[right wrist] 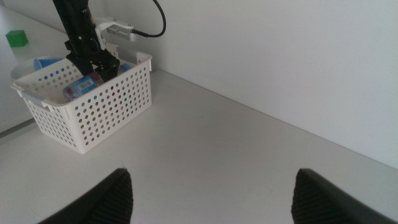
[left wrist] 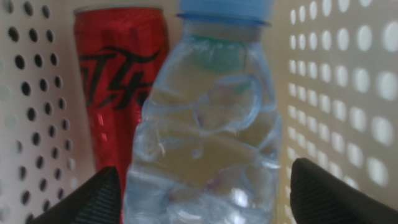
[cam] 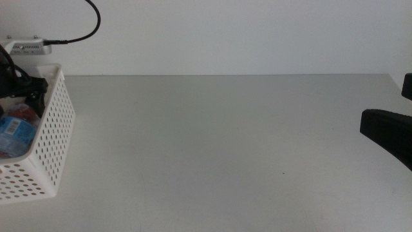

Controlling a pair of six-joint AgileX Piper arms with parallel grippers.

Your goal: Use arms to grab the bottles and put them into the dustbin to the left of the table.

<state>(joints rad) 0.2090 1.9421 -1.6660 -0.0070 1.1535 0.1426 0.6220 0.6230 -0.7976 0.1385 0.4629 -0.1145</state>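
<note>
Middle view: the left gripper point(cam: 29, 90) reaches down into the white dustbin point(cam: 48, 135) at the table's point(cam: 219, 148) left edge; the right gripper point(cam: 386, 132) waits at the right edge.
Left wrist view: jaws spread wide, released; the clear water bottle point(left wrist: 205, 124) stands between them without touching, the red cola can point(left wrist: 118, 87) just behind it, perforated walls on both sides.
Right wrist view: right jaws spread, holding nothing; the dustbin point(right wrist: 118, 102) lies far ahead with the left gripper point(right wrist: 93, 62) inside.

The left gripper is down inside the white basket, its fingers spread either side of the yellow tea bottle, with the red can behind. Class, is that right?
Not quite. The left gripper is inside the white basket, but the left wrist view shows its fingers spread around a clear water bottle with a blue cap; the red can stands behind.
</note>
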